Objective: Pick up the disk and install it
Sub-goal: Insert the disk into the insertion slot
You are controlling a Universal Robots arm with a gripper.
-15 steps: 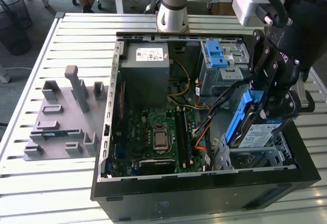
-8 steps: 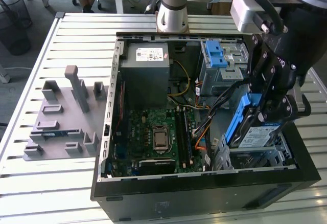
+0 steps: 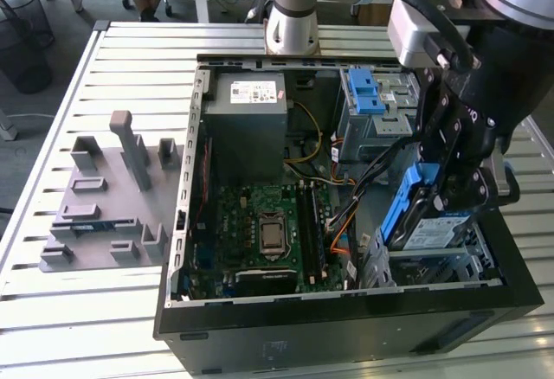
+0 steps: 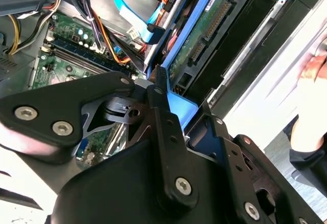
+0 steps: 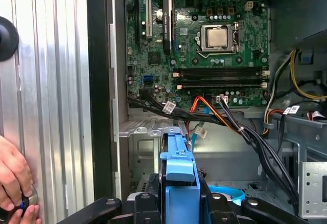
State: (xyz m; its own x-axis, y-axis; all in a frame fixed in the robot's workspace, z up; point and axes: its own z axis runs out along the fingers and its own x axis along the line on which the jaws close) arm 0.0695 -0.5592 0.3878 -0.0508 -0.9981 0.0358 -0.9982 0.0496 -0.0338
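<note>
Subject: my claw point(image 3: 443, 195) and its load, all positions referred to the open computer case point(image 3: 186, 223).

1. Claw state: my fingers are closed narrow on the disk point(image 3: 428, 232), bearing on its blue carrier bracket. In the first wrist view the bracket point(image 5: 179, 168) stands between my two black finger links. In the second wrist view one finger point(image 4: 164, 116) lies against the blue plastic.

2. Disk position: inside the case, in the corner nearest the exterior camera, on the exterior view's right. It is tilted, the blue bracket edge uppermost and the labelled face turned up. It sits over the grey metal bay point(image 3: 450, 265) in that corner. I cannot tell whether it touches the bay.

3. Case contents:
- The green motherboard point(image 3: 260, 223) covers the case floor, with the processor socket point(image 5: 217, 37) exposed.
- The grey power supply box point(image 3: 247, 106) fills the far corner of the case on the exterior view's left.
- The drive cage point(image 3: 374, 106) with its blue handle stands at the far wall of the case, on the exterior view's right.
- Black, orange and yellow cables point(image 5: 240, 127) run across the case floor between motherboard and bay.

4. Outside the case: it rests on a slatted table point(image 3: 130, 59). A grey fixture point(image 3: 104, 197) lies beside the case wall on the exterior view's left. A person's hand point(image 5: 13, 180) rests on the slats just beyond a case wall.
</note>
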